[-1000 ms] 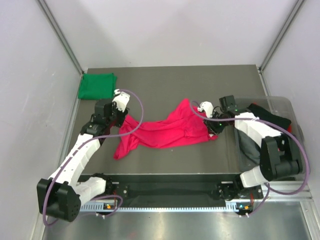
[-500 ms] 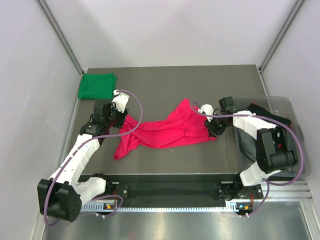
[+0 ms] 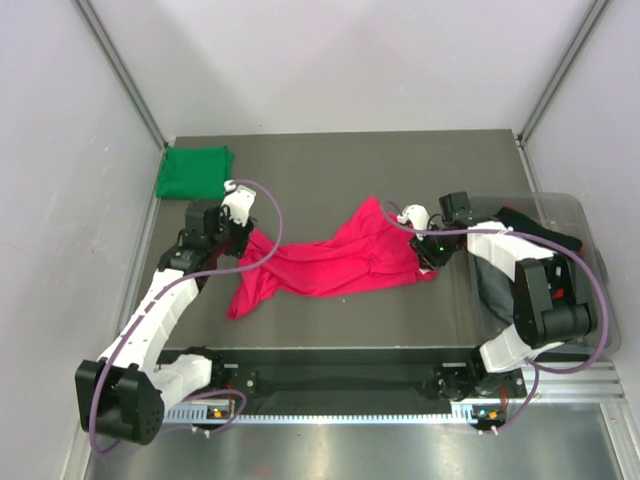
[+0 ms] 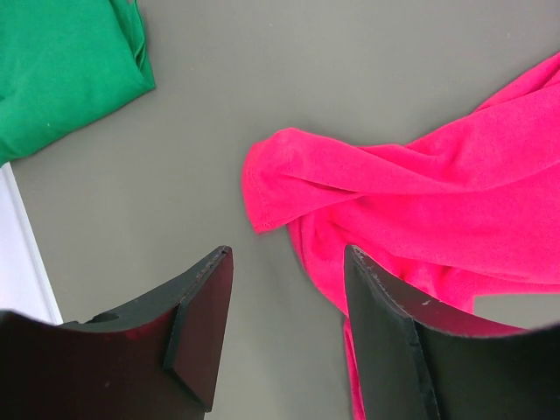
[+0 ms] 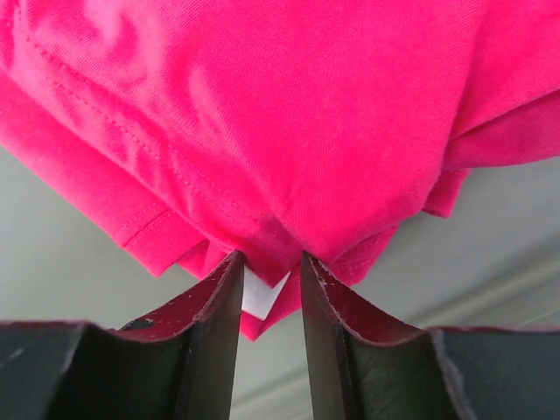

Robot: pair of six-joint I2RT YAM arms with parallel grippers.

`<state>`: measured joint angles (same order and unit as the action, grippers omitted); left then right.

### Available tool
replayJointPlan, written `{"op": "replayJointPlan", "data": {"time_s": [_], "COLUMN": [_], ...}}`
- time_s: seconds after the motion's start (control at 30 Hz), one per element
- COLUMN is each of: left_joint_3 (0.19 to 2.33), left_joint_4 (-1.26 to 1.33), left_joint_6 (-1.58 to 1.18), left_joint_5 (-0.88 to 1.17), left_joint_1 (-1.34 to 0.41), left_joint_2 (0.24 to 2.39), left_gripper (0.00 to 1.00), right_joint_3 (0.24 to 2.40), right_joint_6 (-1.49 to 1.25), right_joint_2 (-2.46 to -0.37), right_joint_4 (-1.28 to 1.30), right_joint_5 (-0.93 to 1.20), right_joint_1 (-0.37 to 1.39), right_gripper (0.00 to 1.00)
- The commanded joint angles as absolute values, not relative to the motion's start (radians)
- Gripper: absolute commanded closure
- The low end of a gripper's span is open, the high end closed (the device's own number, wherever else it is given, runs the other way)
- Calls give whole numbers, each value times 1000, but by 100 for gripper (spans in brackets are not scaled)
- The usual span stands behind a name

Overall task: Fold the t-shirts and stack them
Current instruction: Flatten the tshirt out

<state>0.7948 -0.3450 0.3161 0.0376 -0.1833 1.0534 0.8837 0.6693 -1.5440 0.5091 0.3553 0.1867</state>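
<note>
The crimson-pink t-shirt [image 3: 330, 262] lies crumpled across the middle of the table. The emerald green t-shirt [image 3: 194, 171] lies folded at the far left corner. My left gripper [image 3: 243, 238] is open and empty, hovering over the pink shirt's left end; in the left wrist view [image 4: 287, 254] its jaws straddle bare table beside the pink cloth [image 4: 420, 192], with the green shirt [image 4: 61, 61] beyond. My right gripper [image 3: 425, 252] is at the shirt's right end; in the right wrist view [image 5: 271, 258] its jaws, still a little open, are closing around pink cloth [image 5: 262, 105] and the white neck label [image 5: 261, 293].
A clear plastic bin [image 3: 575, 215] holding dark cloth stands at the table's right edge, behind my right arm. Grey walls close in the left, back and right sides. The table's white left edge [image 4: 26, 254] shows in the left wrist view.
My right arm's elbow has swung in and its wrist has shifted slightly at the shirt's right end. The left gripper and both shirts have barely moved.
</note>
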Motion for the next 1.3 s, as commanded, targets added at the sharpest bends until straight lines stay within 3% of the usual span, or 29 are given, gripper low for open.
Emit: {"op": "replayJointPlan", "data": {"time_s": [0.0, 0.13, 0.37, 0.53, 0.87, 1.27], "left_joint_3": [792, 787, 785, 782, 795, 864], "left_joint_4": [-324, -321, -319, -316, -290, -348], "left_joint_6": [307, 307, 305, 311, 327, 331], "left_joint_5": [61, 64, 67, 58, -81, -107], "left_joint_1": [-176, -172, -169, -166, -166, -115], "left_joint_2": [1019, 1014, 1009, 1009, 1055, 1339], "left_gripper": [42, 42, 42, 42, 37, 41], "right_joint_3": [891, 893, 899, 905, 1050, 1031], "right_joint_6": [664, 653, 650, 644, 574, 500], "right_joint_2": [-1551, -1562, -1585, -1575, -1177, -1094], "right_joint_4": [468, 456, 471, 491, 601, 545], "right_joint_5": [353, 339, 325, 344, 374, 373], "right_joint_1": [170, 170, 170, 170, 170, 172], "right_gripper": [67, 74, 74, 100, 100, 100]}}
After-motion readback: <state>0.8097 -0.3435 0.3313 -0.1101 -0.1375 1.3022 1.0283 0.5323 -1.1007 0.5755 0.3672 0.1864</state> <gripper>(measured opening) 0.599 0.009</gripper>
